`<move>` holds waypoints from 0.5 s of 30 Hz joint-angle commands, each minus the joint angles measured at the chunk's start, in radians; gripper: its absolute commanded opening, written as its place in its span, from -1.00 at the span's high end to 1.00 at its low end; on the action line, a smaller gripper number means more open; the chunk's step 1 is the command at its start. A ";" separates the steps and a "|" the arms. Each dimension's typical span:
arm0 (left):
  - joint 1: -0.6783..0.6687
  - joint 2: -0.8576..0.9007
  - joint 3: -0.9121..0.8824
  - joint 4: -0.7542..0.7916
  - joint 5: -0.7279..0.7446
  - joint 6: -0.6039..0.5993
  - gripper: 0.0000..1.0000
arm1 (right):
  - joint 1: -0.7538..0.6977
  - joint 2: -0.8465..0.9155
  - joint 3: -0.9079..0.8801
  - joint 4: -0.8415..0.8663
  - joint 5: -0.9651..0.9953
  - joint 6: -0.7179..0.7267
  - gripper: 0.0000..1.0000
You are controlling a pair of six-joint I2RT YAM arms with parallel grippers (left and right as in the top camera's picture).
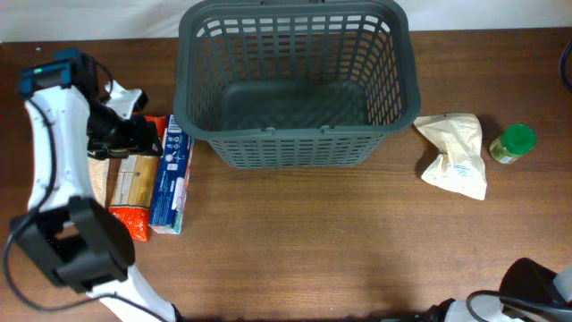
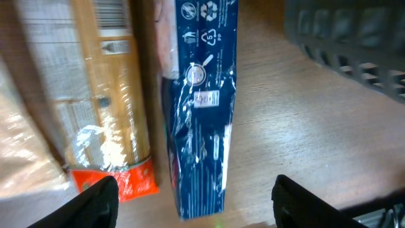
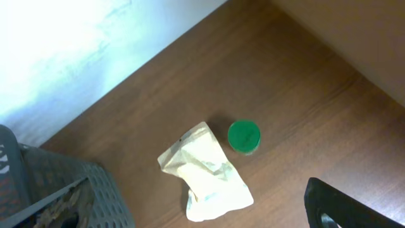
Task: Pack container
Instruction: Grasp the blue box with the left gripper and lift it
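While the left arm (image 1: 49, 134) curls in along the left edge of the overhead view, the left hand (image 1: 123, 134) hangs over a row of packets lying side by side on the counter (image 1: 313, 241). In its own wrist view the two dark fingers (image 2: 101, 202) sit in the bottom corners, spread wide apart and gripping nothing. Between them a long blue packet (image 2: 202, 107) with white print runs up the middle of the picture. Just left of it lies a clear-wrapped packet (image 2: 104, 95) of pale contents with an orange end. A tan bag (image 2: 19, 145) fills the far left edge, too blurred to read.

The container (image 1: 295, 80), a big grey slotted basket, stands upright at the top centre of the overhead view, with nothing showing inside it. Its lower left corner is near the blue packet's upper end but apart from it.

Right of the container a crumpled cream pouch (image 1: 456, 154) lies flat. Just beside it, further right, stands a small jar (image 1: 512, 143) with a green lid.

The right hand (image 3: 345, 206) shows as two dark fingers, one in each lower corner of its wrist view. Its fingers are wide apart. In the overhead view the right arm (image 1: 536, 286) is just a dark shape in the bottom right corner.
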 commanded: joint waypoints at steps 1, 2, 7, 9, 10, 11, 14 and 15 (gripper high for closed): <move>0.004 0.093 -0.006 0.010 0.031 0.055 -0.39 | -0.007 0.000 0.005 -0.010 0.009 -0.003 -0.98; 0.002 0.114 -0.006 0.018 0.031 0.055 -0.39 | -0.007 0.000 0.005 -0.010 0.009 -0.003 -0.98; -0.030 0.176 -0.006 0.040 0.018 0.085 -0.38 | -0.007 0.000 0.005 -0.010 0.009 -0.003 -0.98; -0.056 0.179 -0.007 0.069 -0.032 0.085 -0.38 | -0.007 0.000 0.005 -0.010 0.009 -0.003 -0.98; -0.071 0.179 -0.007 0.084 -0.064 0.085 -0.39 | -0.007 0.000 0.005 -0.010 0.009 -0.003 -0.98; -0.087 0.179 -0.007 0.098 -0.093 0.085 -0.38 | -0.007 0.000 0.005 -0.010 0.009 -0.003 -0.98; -0.146 0.182 -0.015 0.155 -0.204 0.084 -0.39 | -0.007 0.000 0.005 -0.010 0.009 -0.003 -0.98; -0.156 0.183 -0.021 0.171 -0.220 0.081 -0.38 | -0.007 0.000 0.005 -0.010 0.009 -0.003 -0.99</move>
